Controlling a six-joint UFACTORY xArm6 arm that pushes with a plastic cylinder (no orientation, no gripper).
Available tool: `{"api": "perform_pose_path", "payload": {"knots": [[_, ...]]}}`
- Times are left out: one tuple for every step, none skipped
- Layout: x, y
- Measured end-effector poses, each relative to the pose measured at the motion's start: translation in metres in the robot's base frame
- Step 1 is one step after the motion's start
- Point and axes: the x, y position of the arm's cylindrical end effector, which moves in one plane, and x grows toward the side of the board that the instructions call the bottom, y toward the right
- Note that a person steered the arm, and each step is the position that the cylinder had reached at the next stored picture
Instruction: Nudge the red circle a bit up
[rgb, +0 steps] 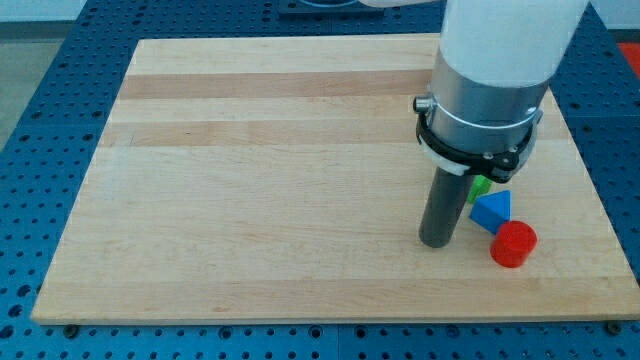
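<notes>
- A pale wooden board (280, 180) fills most of the view, lying on a blue perforated table (40, 110) that shows around its edges.
- My arm (495, 60) comes down from the far right, a wide white and grey cylinder ringed by a black clamp.
- From it a straight dark rod (442, 205) drops to the board; it has no jaws, so it grasps nothing and holds nothing.
- My tip (435, 243) rests on the board in the near right area, with bare wood to its left.
- 3 blocks sit clustered just to the right of the rod.
- The red circle (513, 244), a short red cylinder, is the nearest of the 3 and lies to the right of my tip, close but apart from it.
- The blue triangle (491, 211) sits just beyond the red circle and slightly left, touching it or nearly so; I cannot tell which.
- The blue triangle is just beside the rod's right side.
- A green block (481, 185) peeks out beyond the blue triangle, mostly hidden by my arm, so its shape cannot be made out.
</notes>
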Motion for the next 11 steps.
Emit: {"api": "perform_pose_path", "payload": {"knots": [[0.000, 0.000], [0.000, 0.000], [0.000, 0.000], [0.001, 0.005], [0.004, 0.008], [0.004, 0.008], [0.004, 0.008], [0.008, 0.008], [0.027, 0.015], [0.035, 0.027], [0.035, 0.057]]}}
